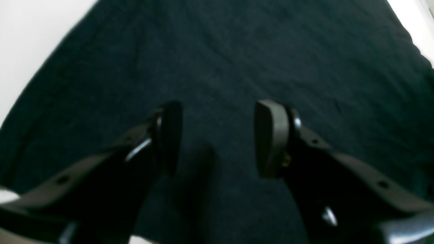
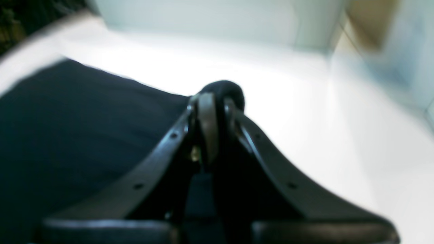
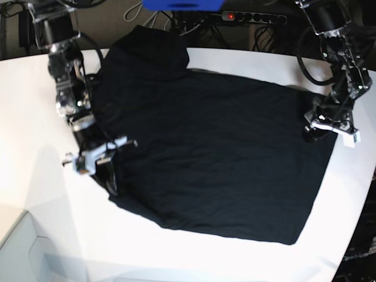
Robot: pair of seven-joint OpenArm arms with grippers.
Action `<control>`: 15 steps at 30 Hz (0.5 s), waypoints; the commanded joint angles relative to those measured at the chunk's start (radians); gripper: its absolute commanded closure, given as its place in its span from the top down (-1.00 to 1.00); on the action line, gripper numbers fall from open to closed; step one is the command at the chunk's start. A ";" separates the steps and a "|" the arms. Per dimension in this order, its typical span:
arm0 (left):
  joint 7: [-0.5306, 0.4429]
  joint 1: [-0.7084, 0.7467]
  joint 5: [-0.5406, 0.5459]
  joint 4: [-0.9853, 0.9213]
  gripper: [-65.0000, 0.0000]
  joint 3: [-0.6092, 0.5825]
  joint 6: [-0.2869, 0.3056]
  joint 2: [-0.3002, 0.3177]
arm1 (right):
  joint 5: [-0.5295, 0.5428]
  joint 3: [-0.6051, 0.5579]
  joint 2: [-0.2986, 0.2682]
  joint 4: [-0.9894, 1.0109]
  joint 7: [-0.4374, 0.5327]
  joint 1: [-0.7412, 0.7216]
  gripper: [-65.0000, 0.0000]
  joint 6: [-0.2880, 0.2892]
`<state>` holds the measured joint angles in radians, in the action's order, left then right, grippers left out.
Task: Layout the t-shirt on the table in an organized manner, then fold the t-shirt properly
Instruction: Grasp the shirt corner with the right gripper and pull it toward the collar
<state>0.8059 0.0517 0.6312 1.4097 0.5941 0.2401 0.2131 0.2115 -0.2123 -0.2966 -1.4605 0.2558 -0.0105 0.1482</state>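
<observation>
The black t-shirt lies spread out on the white table, one sleeve pointing to the far left corner. My right gripper sits at the shirt's left edge. In the right wrist view the right gripper is shut, with a small bulge of the t-shirt pinched at its tips over the table. My left gripper is at the shirt's right edge. In the left wrist view the left gripper stands open just above the t-shirt, nothing between its pads.
A power strip and cables lie behind the table's far edge, next to a blue object. The table's curved edge runs down the right side. A white boxy shape sits at the lower left corner.
</observation>
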 commanded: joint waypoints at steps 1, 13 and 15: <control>-0.021 -0.016 0.011 0.018 0.02 0.005 0.008 0.016 | -0.034 -0.028 -0.005 -0.061 0.023 0.039 -1.00 0.009; -0.016 -0.028 0.011 0.018 0.02 0.003 0.008 0.016 | -0.461 -0.444 -0.006 -0.144 -0.060 0.246 -0.94 0.009; -0.018 -0.028 0.011 0.018 0.02 0.003 0.008 0.016 | -0.482 -0.462 -0.005 -0.144 -0.100 0.246 -0.80 0.009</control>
<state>0.8036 0.0360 0.6319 1.4097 0.5938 0.2401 0.2157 -0.2741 -0.6765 -0.3000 -1.5879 0.1234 0.2432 0.1642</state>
